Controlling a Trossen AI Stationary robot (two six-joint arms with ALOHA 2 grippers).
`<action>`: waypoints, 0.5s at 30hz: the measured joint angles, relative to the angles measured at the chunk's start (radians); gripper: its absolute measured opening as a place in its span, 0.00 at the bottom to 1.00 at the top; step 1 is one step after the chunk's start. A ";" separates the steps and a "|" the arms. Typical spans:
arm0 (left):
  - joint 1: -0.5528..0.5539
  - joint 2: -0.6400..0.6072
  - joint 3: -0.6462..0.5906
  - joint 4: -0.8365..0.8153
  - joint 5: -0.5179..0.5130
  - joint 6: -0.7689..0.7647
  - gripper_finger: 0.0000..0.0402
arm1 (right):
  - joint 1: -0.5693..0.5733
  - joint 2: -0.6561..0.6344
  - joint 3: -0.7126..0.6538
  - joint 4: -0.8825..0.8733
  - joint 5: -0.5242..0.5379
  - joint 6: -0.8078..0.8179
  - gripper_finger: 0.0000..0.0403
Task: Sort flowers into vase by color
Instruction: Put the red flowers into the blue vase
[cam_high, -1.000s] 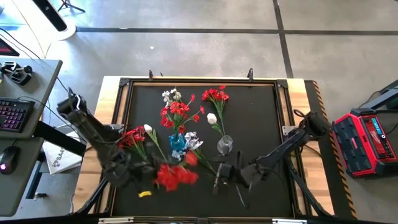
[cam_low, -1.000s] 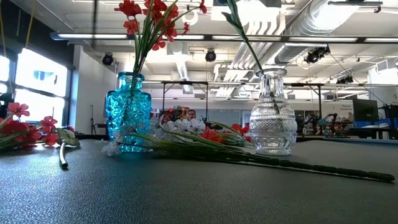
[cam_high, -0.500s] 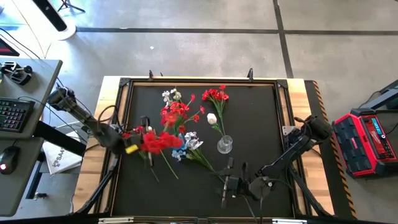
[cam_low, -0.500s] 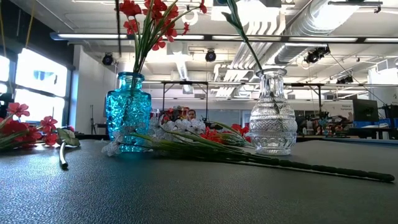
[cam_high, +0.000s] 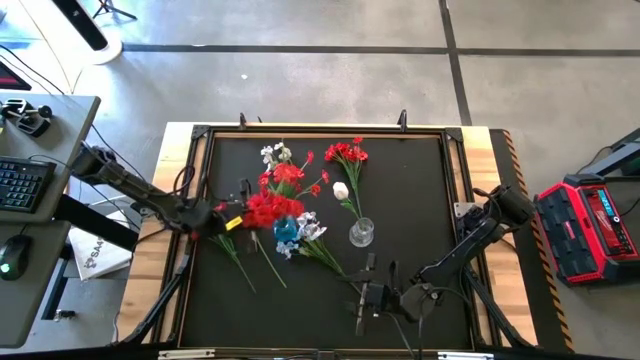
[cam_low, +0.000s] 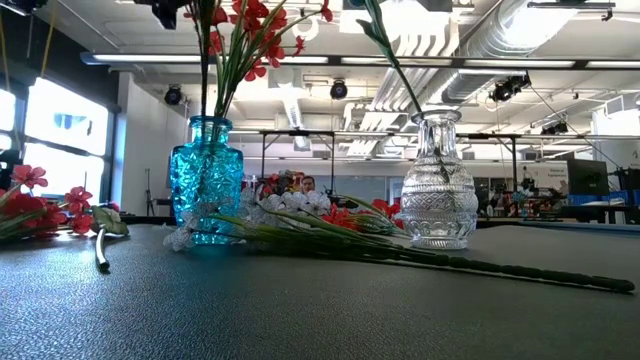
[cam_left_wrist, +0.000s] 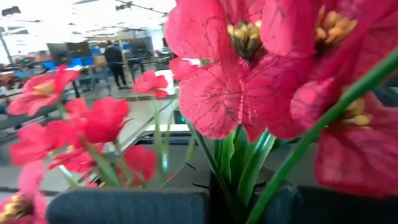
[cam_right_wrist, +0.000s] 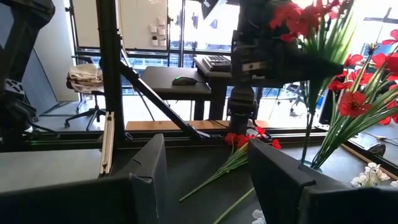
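My left gripper (cam_high: 232, 219) is shut on a red sprig (cam_high: 266, 209) that it holds upright over the blue vase (cam_high: 286, 231). Blossoms fill the left wrist view (cam_left_wrist: 217, 93). The right wrist view shows the sprig's stem (cam_right_wrist: 308, 124) running down toward the vase, which holds other red flowers (cam_low: 245, 40). A clear vase (cam_low: 438, 195) holds one green stem. Red sprigs (cam_high: 228, 240) and white ones (cam_high: 308, 232) lie flat on the mat. My right gripper (cam_right_wrist: 208, 180) stands open with nothing between its fingers, near the front edge (cam_high: 362, 295). My left gripper pinches the red sprig's green stems (cam_left_wrist: 219, 177) just under the blossoms, between its two fingers. The fingers come in level from the table's left side and lie across the stem. The sprig stands upright, blossoms on top. Its stem (cam_low: 205, 75) hangs down to the blue vase's mouth.
More red blossoms (cam_high: 347, 153) and a white sprig (cam_high: 273, 153) show toward the far side of the black mat. A long stem (cam_low: 520, 270) lies on the mat in front of the clear vase. A desk with a keyboard (cam_high: 20, 185) stands left of the table.
My left gripper has carried the red sprig from the table's near left part toward the far side, up to the blue vase. The blossoms now stand over the vase. My right gripper has shifted a little toward the near edge, still open.
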 joint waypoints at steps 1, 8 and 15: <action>0.004 0.000 0.000 0.000 -0.007 0.000 0.02 | 0.000 0.000 0.000 0.000 0.000 0.001 0.39; 0.003 -0.001 0.014 0.007 -0.012 -0.016 0.02 | 0.000 0.000 0.000 0.000 0.000 0.015 0.39; 0.009 0.000 0.014 -0.046 -0.024 -0.076 0.02 | 0.000 0.000 0.000 -0.007 0.000 0.019 0.39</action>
